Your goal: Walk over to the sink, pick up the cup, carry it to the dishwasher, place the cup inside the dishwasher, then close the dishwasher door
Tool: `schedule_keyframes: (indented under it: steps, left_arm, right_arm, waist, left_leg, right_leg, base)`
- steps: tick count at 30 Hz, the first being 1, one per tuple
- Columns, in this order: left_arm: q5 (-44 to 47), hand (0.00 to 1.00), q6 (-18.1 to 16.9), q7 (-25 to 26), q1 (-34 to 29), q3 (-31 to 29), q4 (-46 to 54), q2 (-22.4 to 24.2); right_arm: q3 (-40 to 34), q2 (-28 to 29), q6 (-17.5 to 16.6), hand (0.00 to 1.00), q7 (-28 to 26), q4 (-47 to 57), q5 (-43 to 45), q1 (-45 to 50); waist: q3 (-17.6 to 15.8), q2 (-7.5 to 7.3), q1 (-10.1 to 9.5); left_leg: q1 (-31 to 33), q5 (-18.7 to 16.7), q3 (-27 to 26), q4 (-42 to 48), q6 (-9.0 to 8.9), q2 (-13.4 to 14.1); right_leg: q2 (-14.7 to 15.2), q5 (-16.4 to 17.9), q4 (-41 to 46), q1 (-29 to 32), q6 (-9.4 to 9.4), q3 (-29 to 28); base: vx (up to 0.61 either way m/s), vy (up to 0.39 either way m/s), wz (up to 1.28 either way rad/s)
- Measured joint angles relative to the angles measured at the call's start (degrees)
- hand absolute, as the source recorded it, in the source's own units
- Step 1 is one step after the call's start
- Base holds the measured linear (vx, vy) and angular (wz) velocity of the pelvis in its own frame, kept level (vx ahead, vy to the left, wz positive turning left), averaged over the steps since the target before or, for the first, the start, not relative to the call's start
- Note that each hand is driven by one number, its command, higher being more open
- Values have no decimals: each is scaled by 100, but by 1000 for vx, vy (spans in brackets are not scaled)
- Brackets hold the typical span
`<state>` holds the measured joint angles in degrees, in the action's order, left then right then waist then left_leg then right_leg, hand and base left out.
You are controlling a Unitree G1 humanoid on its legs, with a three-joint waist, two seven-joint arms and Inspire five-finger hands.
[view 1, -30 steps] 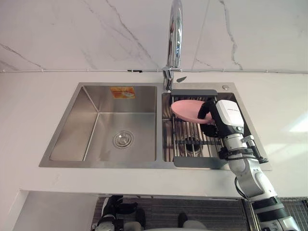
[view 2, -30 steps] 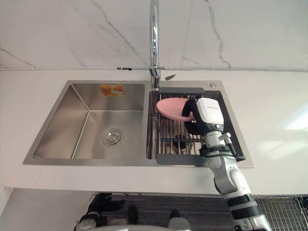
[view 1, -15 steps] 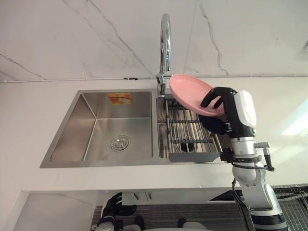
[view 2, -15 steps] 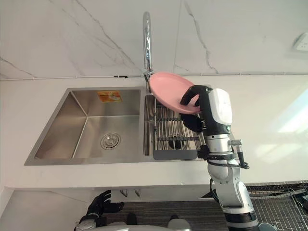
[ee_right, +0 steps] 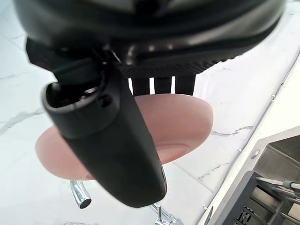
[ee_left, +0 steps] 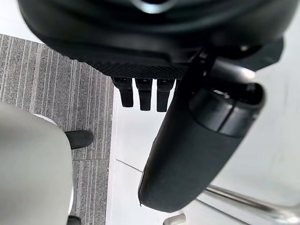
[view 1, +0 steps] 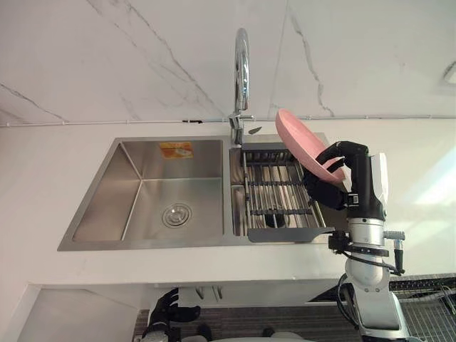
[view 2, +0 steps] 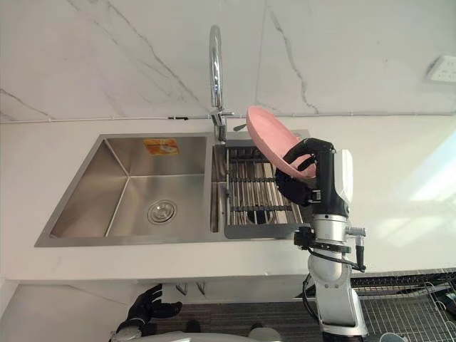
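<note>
White marble-walled counter [view 1: 43, 171] with a double steel sink [view 1: 107, 187], faucet [view 1: 242, 64] and a drain rack [view 1: 274, 196] in the right basin. The right hand [view 1: 326, 191] has fingers curled round a pink plate [view 1: 303, 142], tilted, lifted above the rack's right side. The left hand [view 2: 149, 310] hangs low below the counter, fingers loosely spread, holding nothing.

Both eye views look down from the head at sink [view 1: 107, 196] and desk [view 1: 43, 164], sharing nearly everything. Wrist views sit very close: left hand [ee_left: 140, 47] above floor [ee_left: 56, 93], right hand [ee_right: 117, 154] facing plate [ee_right: 183, 117] and wall [ee_right: 234, 93].
</note>
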<state>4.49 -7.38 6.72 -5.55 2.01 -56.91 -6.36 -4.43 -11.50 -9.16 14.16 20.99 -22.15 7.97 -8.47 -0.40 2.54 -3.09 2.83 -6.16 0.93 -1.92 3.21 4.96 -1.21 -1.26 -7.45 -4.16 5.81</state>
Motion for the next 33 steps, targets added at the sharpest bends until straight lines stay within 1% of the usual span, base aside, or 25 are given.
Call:
schedule_keyframes:
  steps: [1, 2, 3, 4, 5, 6, 7, 8, 9, 11, 14, 17, 18, 19, 20, 21, 22, 23, 24, 25, 26, 27, 28, 31, 33]
  left_arm:
    - [1, 90, -33, -32, 28, 81, -3, 2]
    - [4, 90, -43, -48, 39, 82, -1, 15]
    - [2, 90, -63, -53, 48, 84, 4, 28]
    - [0, 90, -74, -60, 54, 104, 2, 17]
    - [-3, 90, -73, -62, 55, 119, 0, 10]
    - [5, 90, -72, -68, 84, 117, 6, 23]
    - [1, 90, -75, -56, 97, 106, 5, 80]
    - [0, 90, -70, -48, 84, 122, -9, 109]
    - [7, 90, -61, -39, 55, 113, -58, 156]
    - [4, 90, -67, -53, 91, 115, -130, 168]
    - [10, 90, -79, -54, 120, 105, -129, 164]
    - [114, 90, -55, 4, 134, 50, -129, 125]
    - [126, 90, -36, 43, 144, -2, -139, 108]
    - [122, 90, -27, 73, 191, -64, -189, 94]
    - [122, 90, -31, 73, 183, -71, -218, 95]
    - [117, 90, -32, 81, 233, -177, -227, 64]
    - [125, 90, -31, 87, 231, -235, -217, -62]
    - [123, 90, -16, 86, 232, -234, -225, -123]
    - [101, 90, 4, 86, 201, -211, -231, -228]
    - [97, 90, 3, 84, 192, -213, -223, -298]
    - [95, 90, 4, 83, 191, -216, -223, -338]
    - [41, 90, 25, 86, 158, -219, -249, -301]
    - [27, 90, 31, 103, 70, -218, -243, -287]
    - [-4, 90, 28, 97, -39, -199, -238, -320]
    - [-2, 90, 60, 103, -84, -195, -243, -315]
  right_arm:
    - [-9, -23, -3, 30, 14, 82, 0, -1]
    - [-15, -37, -4, 30, 17, 114, 0, -2]
    - [-9, -70, -5, 30, 22, 135, -1, -29]
    - [30, -147, -12, 30, 41, 138, -1, -129]
    - [42, -181, -24, 30, 56, 139, -1, -169]
    - [31, -261, -30, 30, 88, 138, 0, -287]
    - [49, -351, -30, 30, 88, 129, -1, -392]
    - [57, -395, -37, 30, 88, 132, -1, -409]
    - [41, -439, -54, 30, 95, 133, -1, -399]
    - [28, -421, -47, 30, 100, 133, -14, -276]
    - [55, -403, -21, 30, 86, 123, -119, -251]
    - [134, -392, 9, 30, 86, 79, -283, -286]
    - [160, -379, 26, 30, 79, 26, -305, -287]
    - [158, -376, 74, 30, 79, -53, -412, -283]
    - [158, -377, 108, 30, 79, -82, -457, -284]
    - [184, -359, 137, 30, 81, -85, -509, -321]
    - [276, -354, 136, 30, 77, -90, -597, -322]
    - [312, -349, 134, 30, 71, -90, -666, -322]
    - [395, -350, 114, 30, 70, -89, -759, -322]
    - [433, -349, 93, 30, 66, -90, -909, -322]
    - [454, -350, 90, 30, 64, -90, -943, -322]
    - [470, -383, 96, 30, 55, -166, -969, -301]
    - [465, -375, 120, 30, 58, -251, -984, -267]
    - [349, -359, 157, 30, 61, -253, -1031, -48]
    - [191, -301, 160, 30, 63, -251, -1069, 153]
  waist:
    - [1, 12, 2]
    - [-1, 17, -6]
    - [-2, 22, -25]
    - [-8, 31, -26]
    - [-8, 29, -26]
    - [-39, 48, -10]
    - [-56, 122, -46]
    - [-54, 175, -36]
    - [-33, 300, 10]
    - [-56, 267, 70]
    - [-115, 203, 84]
    - [-135, 171, 37]
    - [-143, 159, 28]
    - [-152, 187, 21]
    - [-134, 257, 3]
    - [-237, 196, -57]
    - [-255, 42, -44]
    - [-238, -11, -52]
    - [-185, -97, -82]
    - [-147, -183, -123]
    - [-130, -232, -163]
    - [-101, -123, -166]
    - [-63, -66, -158]
    - [-55, -83, -150]
    - [-50, -84, -134]
  left_leg:
    - [221, -140, 75, 366, 10, 39]
    - [293, -202, 92, 502, -2, 67]
    - [381, -300, 109, 658, -53, 110]
    - [434, -333, 133, 727, -108, 151]
    - [445, -327, 141, 748, -124, 146]
    - [624, -518, 387, 1232, -105, 116]
    - [750, -864, 816, 1787, -155, 55]
    - [725, -995, 953, 1836, -257, 48]
    - [646, -1178, 1085, 1729, -238, 59]
    - [583, -1127, 949, 1608, -167, -29]
    - [608, -1123, 632, 1657, -66, -110]
    - [693, -1217, 286, 1816, -8, -71]
    - [739, -1285, 177, 1928, 14, -53]
    - [732, -1289, 118, 1840, 33, -4]
    - [705, -1231, 99, 1715, 163, 89]
    - [630, -1124, -155, 1581, 259, 168]
    - [604, -1068, -330, 1560, 214, 159]
    - [605, -1067, -418, 1554, 212, 160]
    - [599, -1058, -578, 1503, 193, 160]
    - [601, -1071, -735, 1486, 154, 154]
    - [608, -1073, -806, 1493, 108, 145]
    - [626, -1051, -820, 1507, 27, 253]
    - [596, -1018, -845, 1470, -26, 372]
    - [402, -963, -908, 1275, -114, 469]
    - [246, -945, -955, 1151, -142, 471]
  right_leg:
    - [-25, 6, 16, 27, 12, 75]
    - [-45, 13, 32, 42, 23, 86]
    - [-79, 29, 67, 72, 47, 84]
    - [-108, 73, 216, 184, 116, 41]
    - [-98, 92, 285, 243, 133, 18]
    - [-92, 125, 402, 356, 166, -59]
    - [-144, 124, 500, 464, 160, -229]
    - [-184, 131, 529, 490, 149, -299]
    - [-218, 141, 569, 515, 121, -381]
    - [-138, 95, 642, 593, 25, -542]
    - [-83, 26, 722, 826, -67, -899]
    - [-128, 22, 845, 1088, -50, -1243]
    - [-139, 44, 861, 1179, 98, -1282]
    - [-126, 195, 749, 1191, 646, -1006]
    - [-116, 288, 785, 1164, 704, -841]
    - [25, 428, 1629, 1409, 555, -362]
    - [292, 674, 2564, 1555, 566, 53]
    - [373, 812, 2793, 1536, 550, 195]
    - [498, 1086, 2828, 1365, 452, 401]
    - [535, 1227, 2324, 1122, 238, 513]
    - [508, 1266, 1920, 987, 86, 501]
    - [292, 989, 1418, 839, -37, 426]
    - [114, 767, 1062, 721, 10, 332]
    - [-58, 558, 725, 536, 49, 146]
    - [-91, 503, 590, 418, 51, 71]
  base:
    - [-44, -36, 28]
    - [-52, -42, 16]
    - [-53, -35, -2]
    - [-59, -30, -6]
    - [-55, -12, -17]
    - [-33, 19, -47]
    - [-19, 27, -60]
    - [-3, 55, -62]
    - [-32, 91, -47]
    - [-55, 94, -34]
    - [-66, 95, -46]
    - [-61, 70, -70]
    - [-107, 117, -76]
    - [-91, 103, -79]
    - [-89, 84, -86]
    - [-95, 17, -83]
    - [-104, 13, -79]
    - [-88, -28, -73]
    - [-28, -74, -74]
    - [-16, -98, -76]
    - [8, -137, -67]
    - [33, -123, -63]
    - [47, -115, -60]
    - [66, -87, -45]
    - [32, -35, -24]
